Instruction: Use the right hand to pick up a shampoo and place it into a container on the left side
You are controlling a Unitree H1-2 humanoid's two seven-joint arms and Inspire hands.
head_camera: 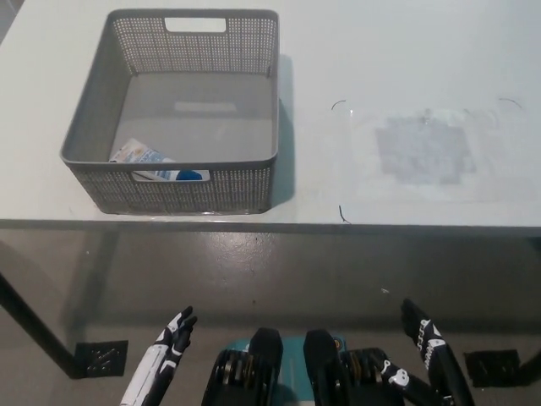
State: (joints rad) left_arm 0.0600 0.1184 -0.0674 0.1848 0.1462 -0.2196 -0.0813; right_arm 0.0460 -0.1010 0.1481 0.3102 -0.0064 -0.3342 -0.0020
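The white-and-blue shampoo tube [155, 164] is lying in the grey perforated plastic basket [191, 188], well ahead and far left of the empty, spread black right hand [420, 359], long axis running left-right; the white left hand [166, 353] is hanging nearer, fingers apart.

You have a grey basket [173, 190] with finely perforated mesh walls at far left on a plain white table [406, 51]. Inside, at its near left corner, lies a white shampoo tube [152, 165] with blue print. To the right, a clear sheet [423, 148] shows a mottled grey patch. Near you, the left hand [165, 355] is white with black fingertips; the right hand [418, 364] is black with white marks. The floor [279, 271] is dull grey-brown.
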